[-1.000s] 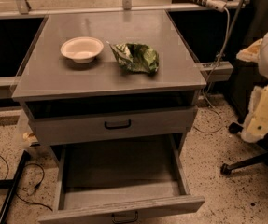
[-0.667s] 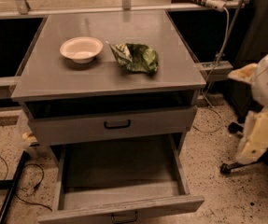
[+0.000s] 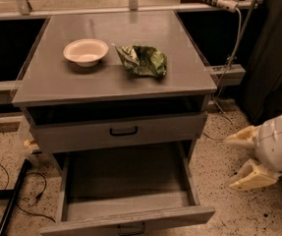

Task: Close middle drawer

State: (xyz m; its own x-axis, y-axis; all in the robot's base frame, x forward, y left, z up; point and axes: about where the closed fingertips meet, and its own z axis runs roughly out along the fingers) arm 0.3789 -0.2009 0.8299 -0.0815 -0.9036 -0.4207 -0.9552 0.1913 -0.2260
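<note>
The middle drawer [image 3: 126,181] is pulled far out of the grey cabinet, and its plain grey inside is empty. Its front [image 3: 126,223] with a small black bar handle [image 3: 131,228] sits at the bottom edge of the view. My gripper [image 3: 229,162] is low on the right, beside the drawer's right side and apart from it. Its two cream fingers [image 3: 243,135] are spread open, point left toward the cabinet and hold nothing.
The drawer above [image 3: 123,131] is shut, with a dark gap over it. A white bowl [image 3: 86,51] and a green chip bag [image 3: 143,59] lie on the cabinet top [image 3: 57,82]. Cables [image 3: 231,43] hang at the right. A black bar [image 3: 10,200] lies on the floor at the left.
My gripper has come down from the right edge to a lower spot beside the open drawer, with its fingers now pointing left. The drawers, bowl and bag have not moved.
</note>
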